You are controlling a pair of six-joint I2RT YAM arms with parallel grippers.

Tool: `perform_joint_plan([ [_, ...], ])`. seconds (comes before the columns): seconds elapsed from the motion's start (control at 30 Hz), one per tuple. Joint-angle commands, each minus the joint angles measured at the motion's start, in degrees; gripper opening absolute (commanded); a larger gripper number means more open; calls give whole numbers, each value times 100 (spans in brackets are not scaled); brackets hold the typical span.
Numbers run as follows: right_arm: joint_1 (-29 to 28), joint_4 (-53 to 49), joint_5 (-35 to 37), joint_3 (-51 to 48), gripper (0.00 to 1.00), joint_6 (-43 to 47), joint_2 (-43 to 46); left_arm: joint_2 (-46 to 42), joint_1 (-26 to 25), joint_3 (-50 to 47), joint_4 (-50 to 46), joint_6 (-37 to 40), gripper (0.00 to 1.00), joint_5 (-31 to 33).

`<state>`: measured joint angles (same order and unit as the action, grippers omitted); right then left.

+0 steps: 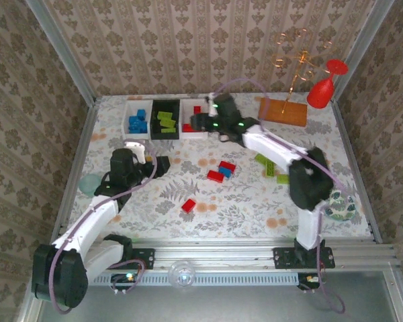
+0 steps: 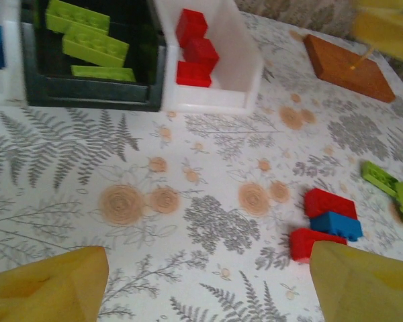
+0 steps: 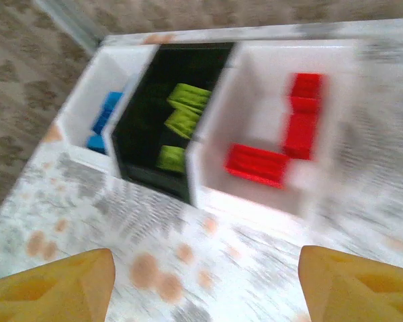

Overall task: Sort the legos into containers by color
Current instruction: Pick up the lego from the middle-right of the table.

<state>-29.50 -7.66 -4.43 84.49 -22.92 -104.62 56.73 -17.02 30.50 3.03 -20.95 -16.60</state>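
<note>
Three containers stand in a row at the back: a white bin (image 1: 129,119) with blue legos (image 1: 138,121), a black bin (image 1: 154,119) with lime green legos (image 1: 166,121), and a white bin (image 1: 203,133) with red legos (image 3: 258,163). My right gripper (image 1: 196,123) hovers open at the front of that red bin (image 3: 255,201), nothing between its fingers (image 3: 50,288). On the table's left side my left gripper (image 1: 165,164) stands open and empty. Loose red legos (image 2: 330,202), a blue one (image 2: 336,225) and green ones (image 2: 379,178) lie mid-table, with one more red brick (image 1: 189,206) nearer.
A red wine glass (image 1: 326,84) and a wire stand on a wooden base (image 1: 282,111) stand at the back right. A teal cup (image 1: 87,182) sits by the left wall, a patterned round object (image 1: 339,204) by the right arm.
</note>
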Motion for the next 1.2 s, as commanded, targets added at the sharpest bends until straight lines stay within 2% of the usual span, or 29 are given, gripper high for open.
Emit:
perform_joint_plan([
  [0.0, 422, -832, 930, -1351, 75, 394, 1026, 64, -144, 245, 97, 126, 80, -171],
  [0.17, 1079, -1711, 1496, -2841, 77, 369, 2194, 209, -387, 332, 98, 179, 80, -101],
  [0.3, 1551, -1782, 1288, -3475, 80, 320, 2426, 384, -515, 394, 138, 161, 80, -79],
  [0.47, 1762, -1884, 1347, -3363, 79, 313, 1916, 618, -758, 505, 168, 294, 80, -284],
  [0.57, 1809, -1915, 1346, -3143, 78, 343, 1537, 893, -1036, 609, 331, 426, 80, -682],
  [0.77, 1836, -2002, 1260, -2779, 67, 417, 1059, 1411, -1543, 810, 868, 508, 80, -1617],
  [0.93, 2071, -2084, 894, -2651, 58, 456, 786, 1650, -1874, 955, 939, 601, 80, -1604],
  [1.17, 2115, -2172, 662, -2536, 51, 530, 594, 1616, -1894, 957, 817, 668, 80, -1249],
])
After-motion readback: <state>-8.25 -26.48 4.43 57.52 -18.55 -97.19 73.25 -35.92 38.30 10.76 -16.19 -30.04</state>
